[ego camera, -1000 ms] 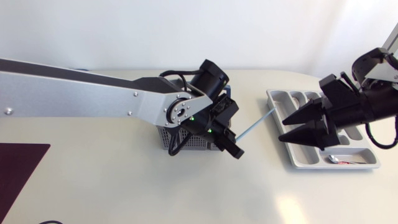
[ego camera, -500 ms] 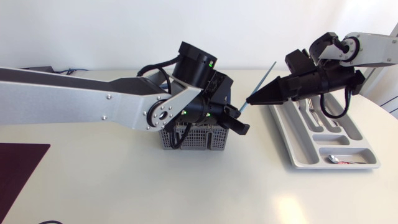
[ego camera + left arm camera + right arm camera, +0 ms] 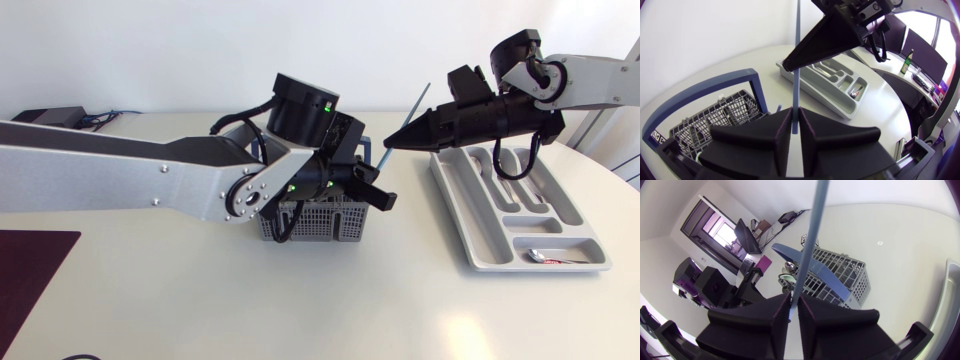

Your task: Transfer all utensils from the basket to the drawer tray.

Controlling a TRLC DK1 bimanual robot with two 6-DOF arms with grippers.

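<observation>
Above the table [image 3: 200, 290], between basket and tray: one thin pale-blue utensil [image 3: 420, 102] [image 3: 796, 30] [image 3: 815, 220], stick-shaped, held in the air and slanting upward, its lower end toward the basket. Lower end: pinched between the fingers of the left gripper [image 3: 380, 192] [image 3: 795, 117], which are pressed together on it from two sides. Further up the shaft: right gripper [image 3: 392, 143] [image 3: 790, 64] [image 3: 792, 302], its wedge fingers likewise closed on the stick, tips pointing toward the left gripper and close to it; the upper part of the stick runs on past the right gripper. Left arm: enters from the left edge, wrist directly over the basket. Right arm: enters from the right edge, reaching over the far end of the tray. Basket [image 3: 320, 222] [image 3: 715, 120] [image 3: 840, 275]: grey mesh, blue handle, standing on the table under the left wrist; contents cannot be made out. Drawer tray [image 3: 480, 230] [image 3: 805, 82] [image 3: 945, 305]: grey, compartmented, lying flat to the right of the basket and apart from it. Tray contents: one spoon [image 3: 550, 257] in the nearest cross compartment; metal cutlery [image 3: 500, 165] in the long compartments at the far end, partly hidden by the right arm. Dark maroon mat [image 3: 30, 270]: flat at the table's near left corner.
</observation>
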